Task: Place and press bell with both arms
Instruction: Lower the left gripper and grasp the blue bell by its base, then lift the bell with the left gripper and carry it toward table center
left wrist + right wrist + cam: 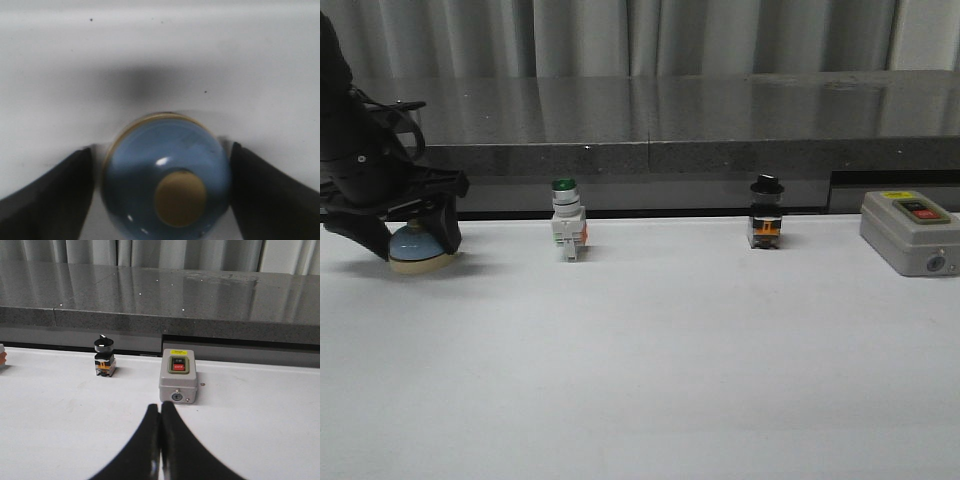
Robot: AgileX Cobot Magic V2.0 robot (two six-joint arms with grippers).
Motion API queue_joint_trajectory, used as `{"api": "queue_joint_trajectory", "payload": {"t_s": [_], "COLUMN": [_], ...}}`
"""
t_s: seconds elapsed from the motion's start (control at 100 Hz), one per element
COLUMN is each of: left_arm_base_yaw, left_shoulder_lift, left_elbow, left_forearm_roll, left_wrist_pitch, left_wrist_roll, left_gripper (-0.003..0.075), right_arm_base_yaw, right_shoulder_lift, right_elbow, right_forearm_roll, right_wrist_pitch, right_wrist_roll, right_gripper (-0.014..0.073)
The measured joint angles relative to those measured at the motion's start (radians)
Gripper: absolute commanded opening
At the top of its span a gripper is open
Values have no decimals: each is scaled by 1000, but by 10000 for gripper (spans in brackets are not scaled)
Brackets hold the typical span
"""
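A: Where is the bell (419,248) sitting now?

B: It is standing on the white table (670,350), far at 9 o'clock in the front view. The left gripper (161,186) is spread around it, one finger (55,192) at 9 o'clock of the dome and one at 3 o'clock. A thin gap is showing on the first side; on the other side I cannot tell if it is touching.

A: And the right gripper (160,440)?

B: Its fingers are pressed together, holding nothing, pointing to the grey switch box (177,376).

A: How to do the grasp well?

B: I think the fingers should be closing low, on the cream base, evenly from both sides, so the dome is not slipping out. The knob (180,198) should be staying free for pressing.
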Motion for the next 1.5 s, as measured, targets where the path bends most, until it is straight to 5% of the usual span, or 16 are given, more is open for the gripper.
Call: {"api": "queue_joint_trajectory", "payload": {"t_s": [0.16, 0.3, 0.88, 1.18, 1.5], "left_arm_base_yaw": [0, 0, -28, -225, -461], "left_shoulder_lift": [0, 0, -377, -449, -317], "left_elbow": [-13, -46, -82, -86, -86], "left_forearm_roll": [0, 6, 31, 32, 30], "left_wrist_pitch": [12, 87, 378, 429, 274], "left_wrist_roll": [0, 1, 25, 45, 45], "left_gripper": [69, -16, -20, -20, -20], "right_arm_base_yaw": [0, 0, 0, 0, 0], "right_shoulder_lift": [0, 0, 0, 0, 0], "right_elbow": [0, 0, 0, 0, 0], "right_forearm_roll": [0, 0, 0, 0, 0], "right_wrist_pitch": [0, 0, 0, 0, -2], "right_wrist_roll": [0, 0, 0, 0, 0], "right_gripper": [-60, -60, -60, -60, -60]}}
